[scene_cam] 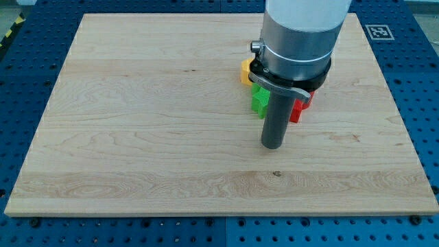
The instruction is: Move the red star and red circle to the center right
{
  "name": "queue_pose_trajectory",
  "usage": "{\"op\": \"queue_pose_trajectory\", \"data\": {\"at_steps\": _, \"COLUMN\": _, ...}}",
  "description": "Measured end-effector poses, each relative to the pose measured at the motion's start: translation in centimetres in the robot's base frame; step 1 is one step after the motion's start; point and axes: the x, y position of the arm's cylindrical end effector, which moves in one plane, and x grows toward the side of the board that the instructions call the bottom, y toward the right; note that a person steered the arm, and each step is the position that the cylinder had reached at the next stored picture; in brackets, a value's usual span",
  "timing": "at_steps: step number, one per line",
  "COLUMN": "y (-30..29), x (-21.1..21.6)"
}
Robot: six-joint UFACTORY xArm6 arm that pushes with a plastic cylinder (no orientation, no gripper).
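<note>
Pale wooden worktop [137,123] on a blue perforated base; fiducial tag [378,31] at the view's top right corner.

No pincer on this rig, so apart or together does not apply. Only a dark rod, my tip [273,146] resting on bare wood just below a tight cluster of blocks.

Cluster sits right of centre, upper half of the board, mostly hidden behind the arm's grey housing.
- green block [260,99]: just left of the rod, shape unclear.
- yellow block [245,71]: above the green, only an edge showing.
- red block [299,108]: just right of the rod, angular edges. Star or circle, cannot tell. A second red piece can be made out just behind it, to the right.

Risks, as I judge them:
- Blocks are packed together; a push on red likely drags green or yellow along.
- Arm hides the cluster, so contact side is hard to pick.
- Off-centre contact could spin red aside, away from the centre right.
</note>
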Motion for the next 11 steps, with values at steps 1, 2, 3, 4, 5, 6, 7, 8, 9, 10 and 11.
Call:
{"op": "queue_pose_trajectory", "data": {"at_steps": 1, "y": 0.6, "x": 0.0}}
{"op": "queue_pose_trajectory", "data": {"at_steps": 2, "y": 2.0, "x": 0.0}}
{"op": "queue_pose_trajectory", "data": {"at_steps": 3, "y": 2.7, "x": 0.0}}
{"op": "queue_pose_trajectory", "data": {"at_steps": 4, "y": 2.7, "x": 0.0}}
{"op": "queue_pose_trajectory", "data": {"at_steps": 5, "y": 2.7, "x": -0.6}}
{"op": "queue_pose_trajectory", "data": {"at_steps": 6, "y": 2.7, "x": -1.8}}
{"op": "queue_pose_trajectory", "data": {"at_steps": 7, "y": 2.8, "x": -2.7}}
{"op": "queue_pose_trajectory", "data": {"at_steps": 8, "y": 2.5, "x": -2.7}}
{"op": "queue_pose_trajectory", "data": {"at_steps": 9, "y": 1.8, "x": -3.4}}
{"op": "queue_pose_trajectory", "data": {"at_steps": 10, "y": 1.8, "x": -5.2}}
{"op": "queue_pose_trajectory", "data": {"at_steps": 11, "y": 2.9, "x": -6.6}}
